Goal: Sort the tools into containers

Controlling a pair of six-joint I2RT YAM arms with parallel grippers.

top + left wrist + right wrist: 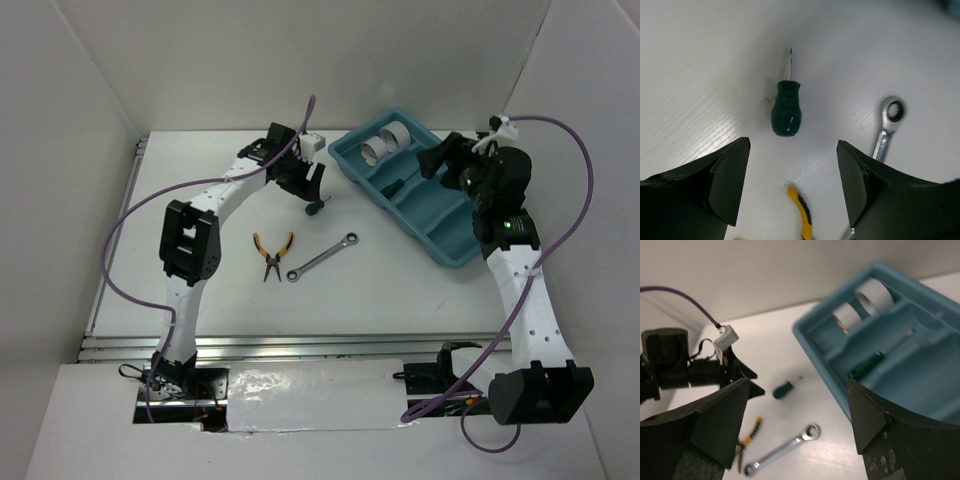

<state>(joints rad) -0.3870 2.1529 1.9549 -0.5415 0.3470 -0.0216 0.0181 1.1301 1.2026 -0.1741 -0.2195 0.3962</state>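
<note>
Both spread wide and empty, the left end effector point(792, 172) hangs over a stubby green-handled screwdriver point(786, 112) on the white counter point(400, 290) near yellow-handled pliers point(271, 250) and a silver wrench point(322, 256), while the right end effector point(799, 410) hangs above the teal-blue divided plastic tray point(812, 340), which holds a second green screwdriver point(867, 365) and two tape rolls point(847, 317).

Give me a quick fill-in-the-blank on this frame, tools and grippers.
1. The teal tray holds ___ tape rolls.
2. The screwdriver on the table has a ___ handle.
3. The wrench lies beside the ___-handled pliers.
4. The left gripper and the right gripper both stand ___, holding nothing.
Missing words: two; green; yellow; open.
</note>
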